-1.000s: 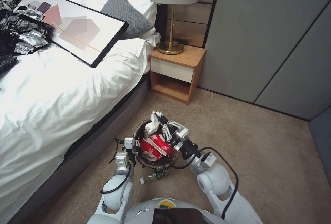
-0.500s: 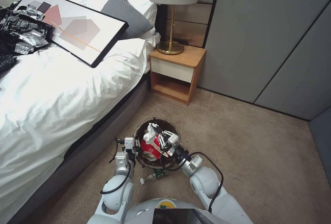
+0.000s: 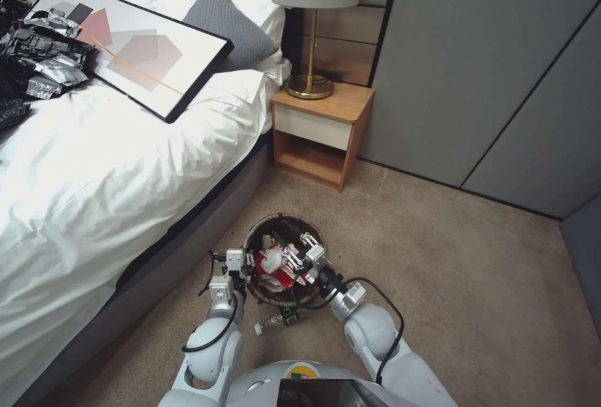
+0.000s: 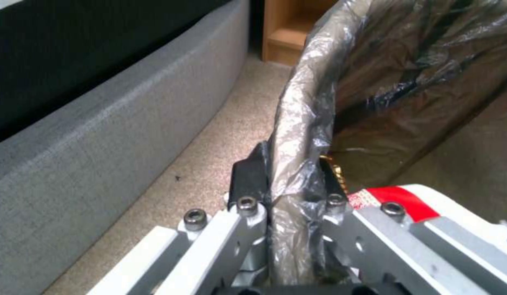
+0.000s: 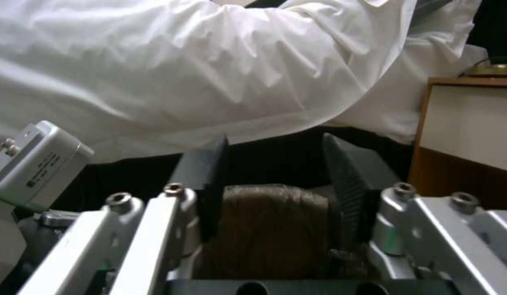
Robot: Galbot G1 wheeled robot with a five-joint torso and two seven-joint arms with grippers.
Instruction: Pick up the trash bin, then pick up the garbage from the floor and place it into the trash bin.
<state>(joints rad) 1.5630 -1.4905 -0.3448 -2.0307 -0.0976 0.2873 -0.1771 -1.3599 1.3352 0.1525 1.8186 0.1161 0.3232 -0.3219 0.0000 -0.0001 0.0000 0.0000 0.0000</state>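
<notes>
Both claws at the trash bin (image 3: pixel 280 296): left claw (image 4: pixel 289 180) pinches rim, right claw (image 3: pixel 293 249) gapes inside.

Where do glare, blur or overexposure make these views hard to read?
Head view: the white bedding is blown out near the left edge, while the trash bin stays legible. Left wrist view: soft overall, sheen on the bag liner that the left gripper clamps. Right wrist view: the sheet is bright; the right gripper, open, is blurred.
</notes>
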